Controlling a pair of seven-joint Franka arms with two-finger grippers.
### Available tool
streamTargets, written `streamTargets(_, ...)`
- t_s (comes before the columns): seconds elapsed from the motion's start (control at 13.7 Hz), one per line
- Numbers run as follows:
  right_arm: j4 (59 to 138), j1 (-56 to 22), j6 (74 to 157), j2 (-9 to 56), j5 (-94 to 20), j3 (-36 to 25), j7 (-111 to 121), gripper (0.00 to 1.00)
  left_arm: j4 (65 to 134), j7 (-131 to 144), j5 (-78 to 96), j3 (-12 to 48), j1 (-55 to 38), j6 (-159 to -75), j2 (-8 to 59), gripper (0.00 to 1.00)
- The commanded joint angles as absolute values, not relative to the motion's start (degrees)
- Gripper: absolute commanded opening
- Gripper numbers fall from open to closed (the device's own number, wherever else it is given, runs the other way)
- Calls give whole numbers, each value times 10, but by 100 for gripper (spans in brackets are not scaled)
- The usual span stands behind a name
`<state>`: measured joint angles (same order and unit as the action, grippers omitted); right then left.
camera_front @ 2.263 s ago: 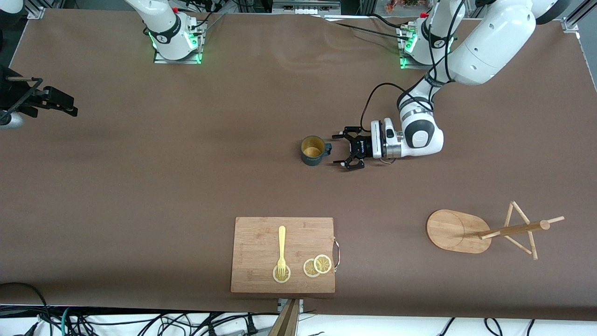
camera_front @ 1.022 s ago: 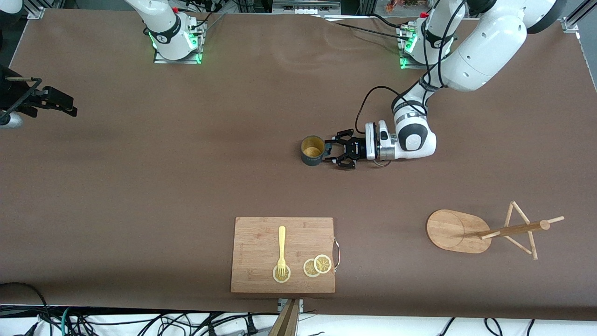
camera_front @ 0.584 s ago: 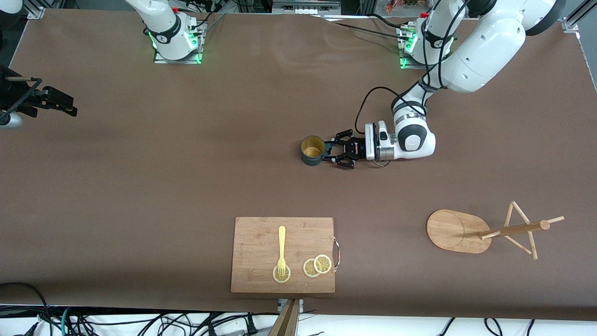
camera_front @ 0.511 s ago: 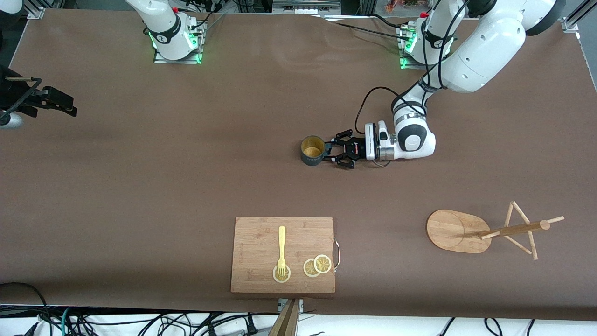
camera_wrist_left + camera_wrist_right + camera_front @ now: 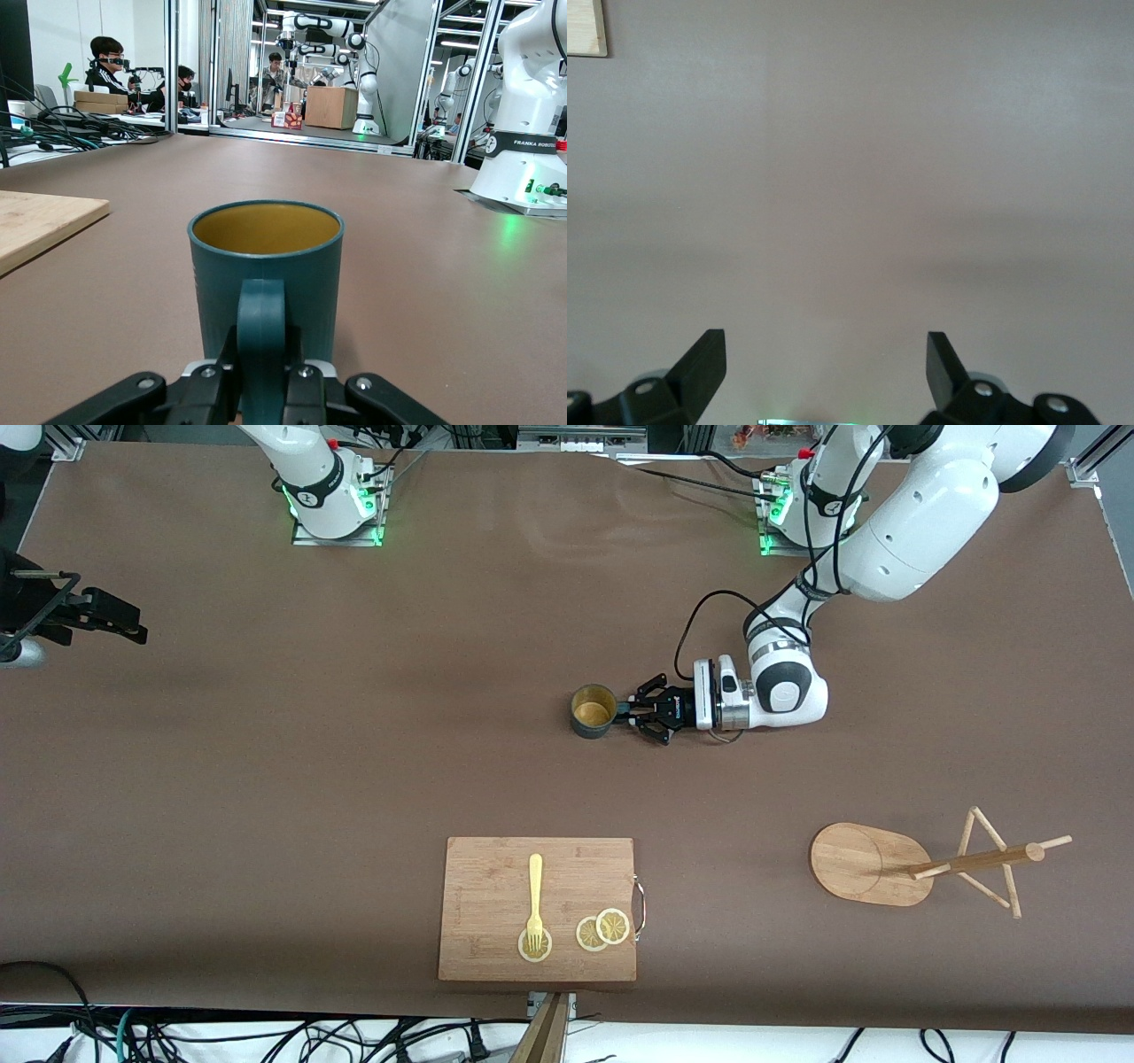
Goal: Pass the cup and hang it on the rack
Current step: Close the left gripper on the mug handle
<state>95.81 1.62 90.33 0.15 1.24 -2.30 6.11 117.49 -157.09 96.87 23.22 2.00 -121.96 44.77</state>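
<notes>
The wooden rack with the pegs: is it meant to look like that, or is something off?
The rack seems tipped over: its oval base faces up and its post lies along the table, toward the left arm's end.

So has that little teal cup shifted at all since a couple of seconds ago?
Barely, if at all: the cup sits almost where it did, judged against the cutting board. The left gripper has moved in and shut on its handle.

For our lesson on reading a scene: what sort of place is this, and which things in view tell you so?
Most likely a robotics research lab. Two white arms are bolted to a brown table, another robot arm stands in a framed cell, and people sit at cluttered desks.
</notes>
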Motion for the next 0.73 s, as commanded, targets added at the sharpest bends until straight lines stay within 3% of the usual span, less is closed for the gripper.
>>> streamTargets(0.0, 955, 21, 893, -5, 18, -12, 54, 100, 1186, -1639, 989, 229, 27, -1216, 422, 0)
streamTargets(0.37, 955, 19, 893, -6, 18, -11, 54, 100, 1259, -1541, 987, 229, 75, -1213, 319, 0)
streamTargets(0.66, 955, 19, 892, -6, 18, -11, 54, 100, 1335, -1394, 935, 228, 156, -1151, 217, 0)
